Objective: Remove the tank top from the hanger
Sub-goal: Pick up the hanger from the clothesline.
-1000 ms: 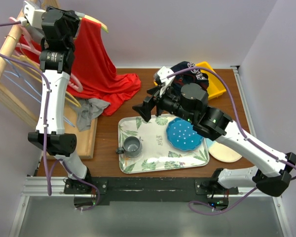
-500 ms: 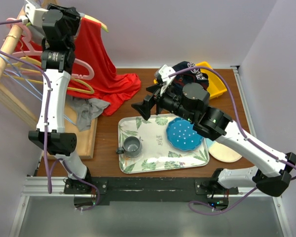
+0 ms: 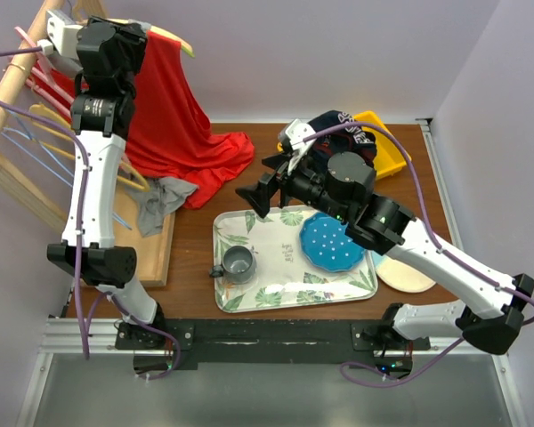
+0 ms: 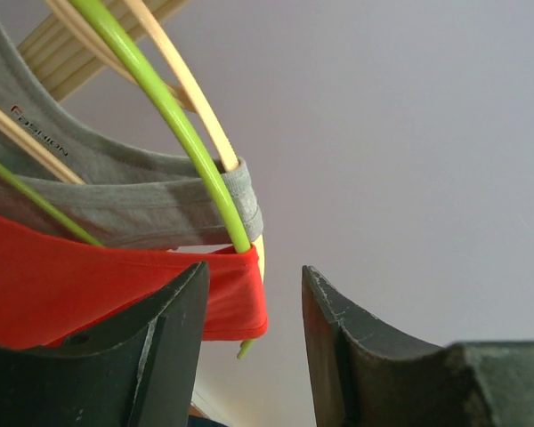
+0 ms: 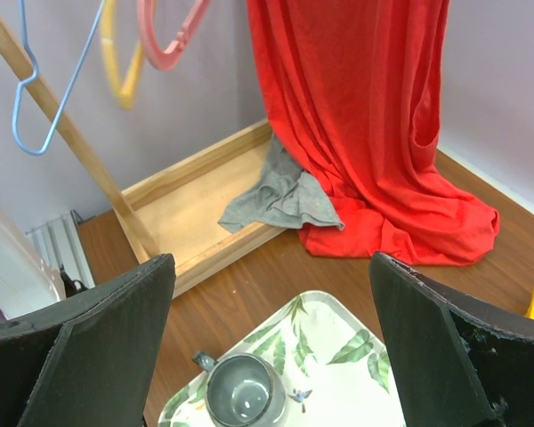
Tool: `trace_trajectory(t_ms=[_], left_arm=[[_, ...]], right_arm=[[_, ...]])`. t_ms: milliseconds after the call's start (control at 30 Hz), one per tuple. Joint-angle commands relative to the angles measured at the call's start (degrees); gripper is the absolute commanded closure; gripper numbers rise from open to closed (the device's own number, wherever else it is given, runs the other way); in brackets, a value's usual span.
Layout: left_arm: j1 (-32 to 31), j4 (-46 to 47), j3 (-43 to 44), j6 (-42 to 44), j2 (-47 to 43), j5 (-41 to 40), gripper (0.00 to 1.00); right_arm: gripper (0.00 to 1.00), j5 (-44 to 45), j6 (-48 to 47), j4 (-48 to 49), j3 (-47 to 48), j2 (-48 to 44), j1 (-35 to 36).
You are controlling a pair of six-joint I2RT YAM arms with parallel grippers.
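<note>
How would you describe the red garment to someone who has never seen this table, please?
At the far left of the table stands a wooden rack. The red garment hangs from its top and pools on the tabletop beside a small grey cloth. It is bright red and far larger than that cloth.

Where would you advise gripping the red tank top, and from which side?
Probably the shoulder strap of the red tank top, at the tip of the green hanger, from the front: a narrow band beside the free end, so it could slide off.
</note>
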Motion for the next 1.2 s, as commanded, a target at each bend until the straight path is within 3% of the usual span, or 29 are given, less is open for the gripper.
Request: trace_trajectory(t_ms=[0,133,467,1033,1167], left_arm=[[-0.6,-4.0,1.2,-5.7,1.5,-6.4,0.49],[-3.0,-8.0,5.6,-4.5,4.2,-9.9,0.49],[-4.6,2.8,2.2,-1.4,5.8,-13.8,0.50],[-4.1,10.7,0.2,7.1,6.0,-18.8,0.50],[-3.7,13.5,0.0,9.7,6.7,-18.5,0.59]], right_arm=[[0.05,-0.6,0.4,4.0,-1.5,-2.1,0.1],[0.05,-1.5,0.4,4.0,-1.7,-2.4,0.2],[0.05,-1.1,-1.1,3.2,-2.4,-4.1,0.2],[0.05,-0.9,-1.6,4.1,-3.3,-3.7,0.2],[0.05,-0.9,-1.7,4.2,-3.2,-3.4,0.2]])
